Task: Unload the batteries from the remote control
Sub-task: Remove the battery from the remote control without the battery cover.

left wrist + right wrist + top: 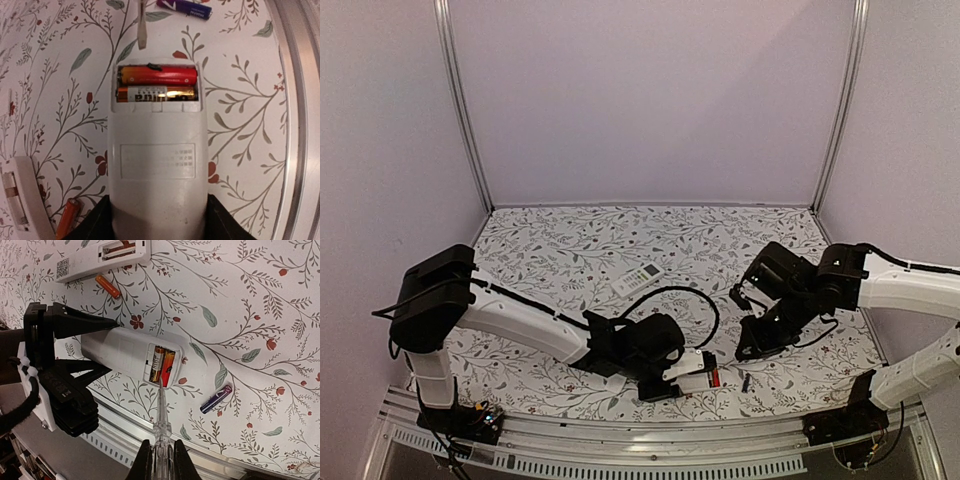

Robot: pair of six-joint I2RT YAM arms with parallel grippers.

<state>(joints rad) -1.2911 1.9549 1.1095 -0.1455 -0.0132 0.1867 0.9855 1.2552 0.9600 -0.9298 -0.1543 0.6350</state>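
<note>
Two cells lie side by side, touching, in the open bay of the remote (157,165). The left claw (159,220) clamps that remote by its lower end, back side up, near the front edge of the counter (260,315). A red-orange cell (157,76) sits nearer the remote's end and a gold-and-black cell (155,93) just behind it. The right claw (162,460) is clenched on a pen-like stick (161,410), whose tip hovers short of the remote's bay end.

We judge these cells light, hard and smooth, so they will likely roll or slip once free. Springs probably press them endwise, so they should resist until one end is levered up. We would put the stick's tip under the end of a cell, not against its middle, and the thin plastic bay wall looks easy to mar. The remote itself seems light, stiff plastic, and we think the hold on its lower body suits, since it leaves the bay uncovered.

Counting, we find two cells loaded and two loose on the counter. A purple cell (216,399) lies just beside the remote's end. An orange cell (107,286) lies between the held remote and a second remote (100,257), which is back up with its bay open. That makes four cells in plain sight. A face-up remote (638,278) shows farther back in the overhead view, and we cannot tell whether it is the second one or a third. We count one stick and two claws
</note>
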